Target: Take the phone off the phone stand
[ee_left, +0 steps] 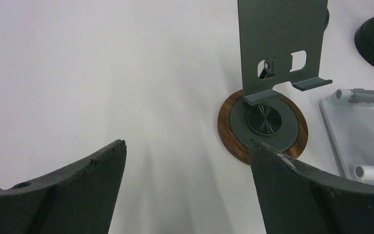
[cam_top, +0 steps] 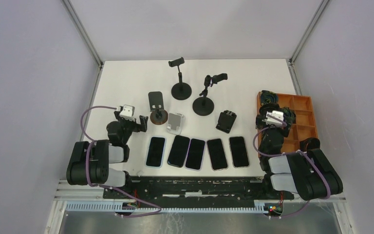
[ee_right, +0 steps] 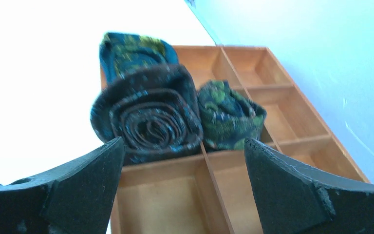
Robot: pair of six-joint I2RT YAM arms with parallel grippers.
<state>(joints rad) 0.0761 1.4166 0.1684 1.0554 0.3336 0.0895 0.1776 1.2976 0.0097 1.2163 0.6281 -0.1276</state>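
Observation:
Several dark phones [cam_top: 195, 153] lie flat in a row on the white table near the arms. No stand holds a phone. A grey plate stand on a round wooden base [cam_top: 157, 109] stands just right of my left gripper [cam_top: 142, 123], which is open and empty. In the left wrist view the stand's plate [ee_left: 280, 44] and its wooden base [ee_left: 229, 131] sit ahead and right of the open gripper [ee_left: 187, 144]. My right gripper [cam_top: 274, 111] is open and empty over the orange tray [cam_top: 304, 105].
A silver stand [cam_top: 175, 123] [ee_left: 355, 131], a black folded stand [cam_top: 226, 121] and two black pole stands [cam_top: 180, 78] [cam_top: 205, 95] stand mid-table. The tray [ee_right: 282, 122] holds rolled ties [ee_right: 146, 117] just ahead of the right gripper [ee_right: 183, 141].

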